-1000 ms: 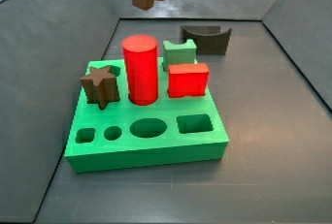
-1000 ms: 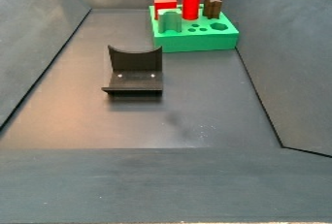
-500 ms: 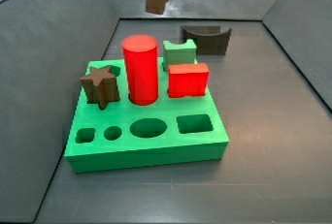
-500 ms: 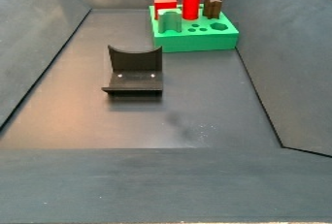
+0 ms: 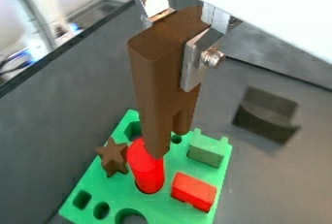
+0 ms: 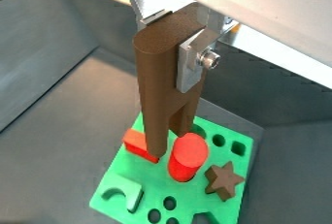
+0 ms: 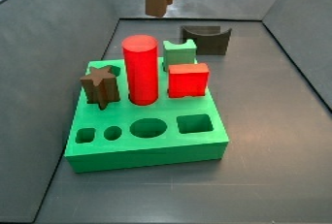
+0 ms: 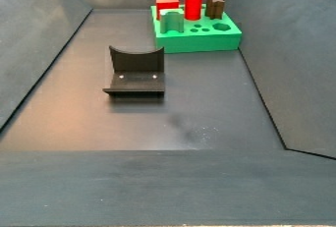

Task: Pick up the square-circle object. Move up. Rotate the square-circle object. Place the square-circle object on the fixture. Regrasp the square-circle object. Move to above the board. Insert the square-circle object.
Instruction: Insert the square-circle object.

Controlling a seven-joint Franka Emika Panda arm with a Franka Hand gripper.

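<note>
Wrist views show the gripper clamped on the peg's top end, hanging upright high above the board; it looks rigid, light, smooth, so a mid-length hold seems steadier; fixture beyond

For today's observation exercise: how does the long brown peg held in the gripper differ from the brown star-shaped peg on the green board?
The square-circle object is long and bar-like; the star peg is short and star-shaped. The first hangs upright in the gripper, above the board; the star stands on the board. Both are dark brown.
</note>
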